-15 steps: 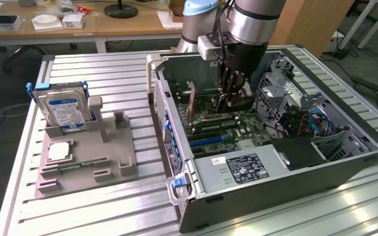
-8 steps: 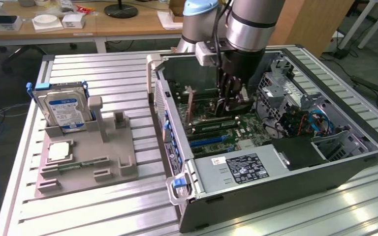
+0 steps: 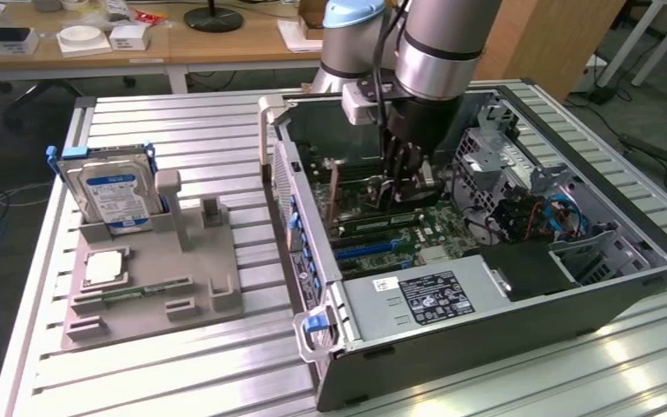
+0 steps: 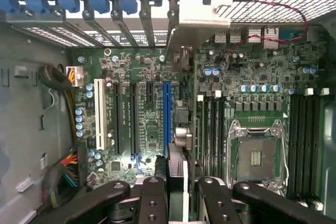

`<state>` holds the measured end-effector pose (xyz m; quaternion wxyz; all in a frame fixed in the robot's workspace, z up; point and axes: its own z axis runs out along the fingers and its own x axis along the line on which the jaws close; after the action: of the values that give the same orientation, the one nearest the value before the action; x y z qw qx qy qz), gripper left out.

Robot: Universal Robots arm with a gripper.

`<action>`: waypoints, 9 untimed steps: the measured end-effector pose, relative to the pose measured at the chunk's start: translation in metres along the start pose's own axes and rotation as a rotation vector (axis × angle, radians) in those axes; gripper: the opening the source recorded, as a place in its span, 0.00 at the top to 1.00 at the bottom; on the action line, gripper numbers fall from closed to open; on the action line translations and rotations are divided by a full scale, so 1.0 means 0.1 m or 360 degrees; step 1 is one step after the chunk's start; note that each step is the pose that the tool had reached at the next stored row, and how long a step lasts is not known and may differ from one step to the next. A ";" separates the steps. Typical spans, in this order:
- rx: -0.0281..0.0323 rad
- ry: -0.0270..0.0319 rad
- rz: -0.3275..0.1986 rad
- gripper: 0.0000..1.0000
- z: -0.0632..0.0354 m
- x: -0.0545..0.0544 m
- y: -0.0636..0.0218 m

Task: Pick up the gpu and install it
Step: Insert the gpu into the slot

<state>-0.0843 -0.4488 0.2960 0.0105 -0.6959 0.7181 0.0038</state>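
Green motherboard (image 4: pixel 152 77), black computer case (image 3: pixel 519 321), silver ribbed bench (image 3: pixel 183 130).
On the board, one blue slot (image 4: pixel 166 114) and one white slot (image 4: pixel 98 116); black tool (image 4: pixel 181 182); the gpu (image 4: pixel 203 17) has a pale silver bracket; the hard drive (image 3: pixel 111 193) has a blue-and-white label, and its holder (image 3: pixel 160 287) is grey.

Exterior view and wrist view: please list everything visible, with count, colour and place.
table: one, silver, under everything
computer case: one, black, open, exterior view's right
motherboard: one, green, inside the computer case
power supply: one, grey, inside the computer case
holder: one, grey, exterior view's left
hard drive: one, silver with blue-white label, upright in the holder
memory stick: one, green, lying on the holder
gpu: one, dark with silver bracket, in a slot on the motherboard
gripper: one, black, opening at the gpu
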 end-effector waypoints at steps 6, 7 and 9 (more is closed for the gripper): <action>-0.00001 0.00000 0.0000 0.73 0.040 0.01 0.048; -0.00001 0.00002 0.0000 0.73 0.045 0.01 0.058; -0.00002 0.00003 0.0000 0.73 0.054 0.02 0.074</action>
<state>-0.0916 -0.4502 0.2904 0.0104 -0.6959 0.7181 0.0038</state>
